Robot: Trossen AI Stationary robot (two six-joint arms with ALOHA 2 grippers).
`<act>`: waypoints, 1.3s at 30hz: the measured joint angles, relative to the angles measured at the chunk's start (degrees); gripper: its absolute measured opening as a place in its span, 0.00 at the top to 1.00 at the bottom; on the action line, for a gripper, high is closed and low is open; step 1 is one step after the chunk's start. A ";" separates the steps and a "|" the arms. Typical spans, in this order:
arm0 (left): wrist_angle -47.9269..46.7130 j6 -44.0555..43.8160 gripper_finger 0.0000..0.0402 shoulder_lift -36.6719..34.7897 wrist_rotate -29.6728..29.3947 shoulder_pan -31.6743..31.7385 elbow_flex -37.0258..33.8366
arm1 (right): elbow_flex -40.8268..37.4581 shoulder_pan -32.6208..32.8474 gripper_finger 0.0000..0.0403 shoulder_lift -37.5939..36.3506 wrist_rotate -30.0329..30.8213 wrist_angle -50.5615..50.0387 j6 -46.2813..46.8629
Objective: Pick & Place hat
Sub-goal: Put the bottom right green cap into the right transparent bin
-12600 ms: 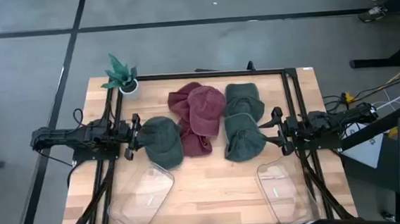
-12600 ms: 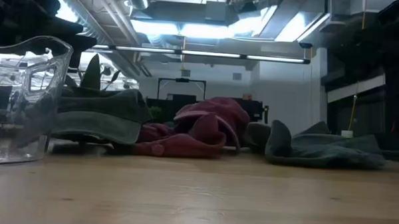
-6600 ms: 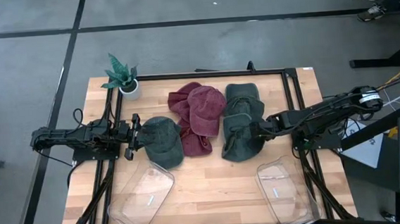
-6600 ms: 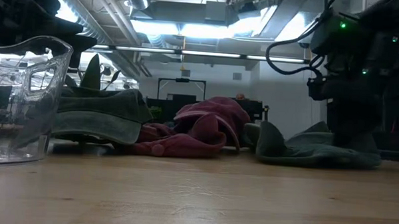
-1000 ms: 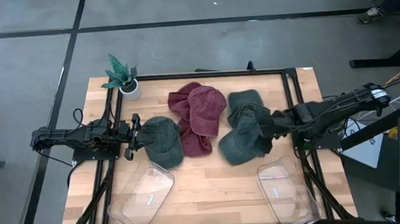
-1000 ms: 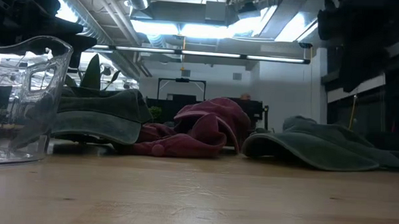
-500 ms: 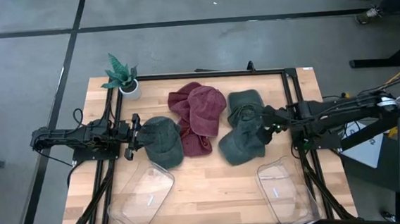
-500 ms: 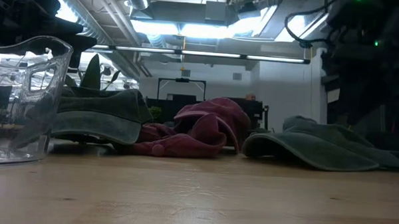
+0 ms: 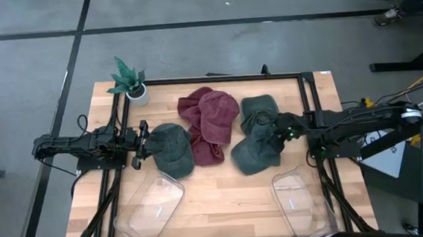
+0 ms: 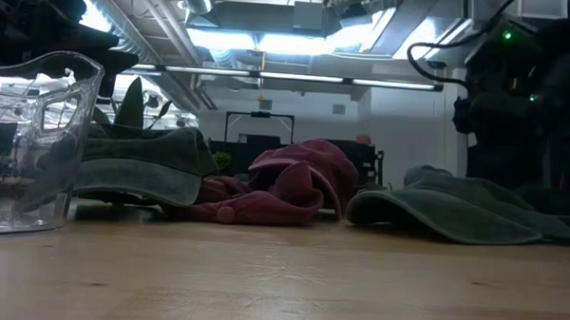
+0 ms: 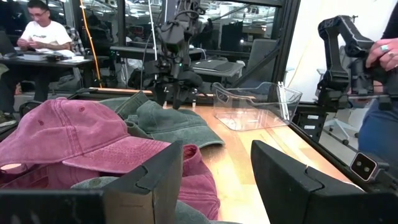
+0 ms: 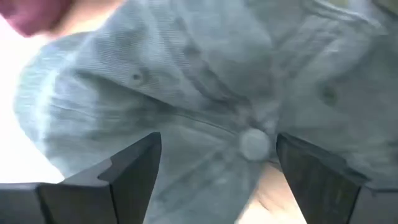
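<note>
The right gripper (image 9: 278, 133) has come back down over the pair of green hats on the right side of the bench (image 9: 225, 200), and its fingers (image 12: 130, 168) are spread wide with nothing between them; the right wrist view looks straight onto the crown and top button of a green hat (image 12: 249, 143) just below. A second ago the arm was higher up over these hats; now it is lower, poised above the seam where the front green hat (image 9: 255, 153) overlaps the rear green hat (image 9: 257, 108). Compared with several seconds back, that front hat lies differently: it has slid toward the middle of the bench and, in the low view, spreads flatter and wider (image 10: 454, 215). It looks to me as if the first grab only dragged it and a second try is being lined up, so the pick itself is not yet done. Both clear bins stand at the near edge, the right clear bin (image 9: 301, 202) closest to this arm and the likelier drop spot, though I cannot be sure. The left gripper (image 9: 140, 144) waits above the left green hat (image 9: 172, 148), fingers (image 11: 149, 180) apart and holding nothing. The red hats (image 9: 210, 122) and the small potted plant (image 9: 128, 81) sit where they were.
</note>
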 joint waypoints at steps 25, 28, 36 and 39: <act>0.01 0.00 0.54 0.02 0.02 -0.01 0.00 | -3.70 -2.24 0.58 0.02 -9.69 9.18 -2.79; 0.00 0.00 0.54 0.01 0.02 0.01 0.00 | -3.70 -2.82 0.68 0.07 -8.84 9.16 -2.79; 0.01 0.00 0.54 0.01 0.02 0.01 0.00 | -3.70 -5.12 0.88 0.07 -8.77 9.68 0.26; 0.01 0.00 0.54 0.00 0.02 -0.01 0.00 | -3.72 -5.23 0.90 0.07 -9.13 9.84 2.70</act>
